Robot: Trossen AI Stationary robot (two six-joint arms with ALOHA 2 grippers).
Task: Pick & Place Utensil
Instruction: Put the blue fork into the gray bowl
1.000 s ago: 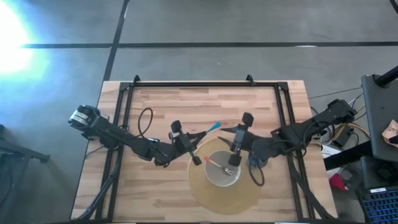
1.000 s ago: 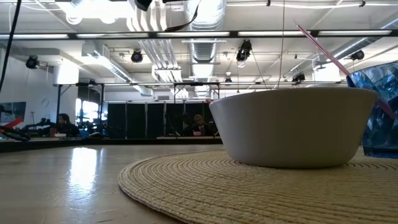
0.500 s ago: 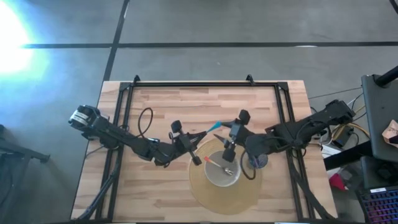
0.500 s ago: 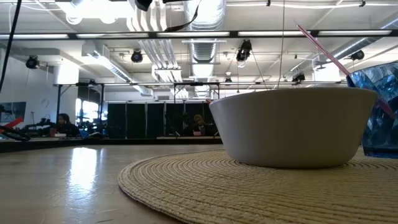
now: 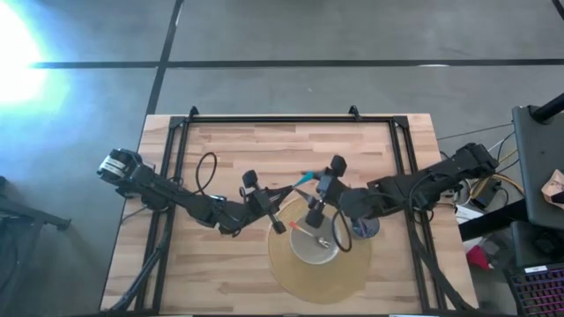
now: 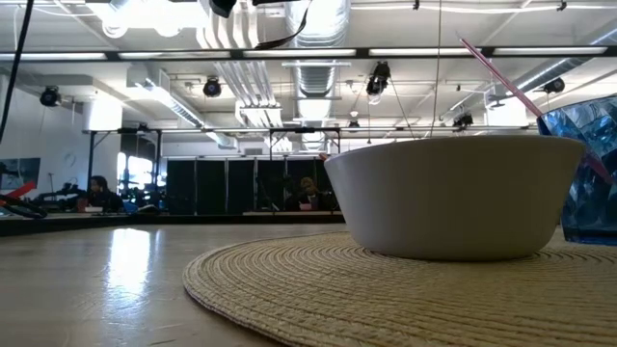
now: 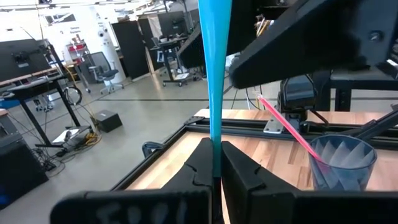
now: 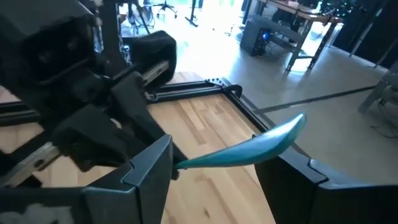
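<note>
Gripping the blue utensil (image 7: 214, 87) by its thin handle, the left gripper (image 5: 280, 210) was clamped shut near the centre of the high view, just above the white bowl (image 5: 315, 244). The right gripper (image 8: 214, 168) stood spread around the utensil's broad end. It looked light, stiff and slick, so I judged the narrow neck the safest hold.

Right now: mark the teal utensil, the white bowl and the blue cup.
teal utensil (image 8: 264, 145): right wrist view, on its broad scoop end.
white bowl (image 6: 453, 198): low view, middle of its outer wall.
blue cup (image 7: 343, 162): left wrist view, on its faceted side wall.
</note>
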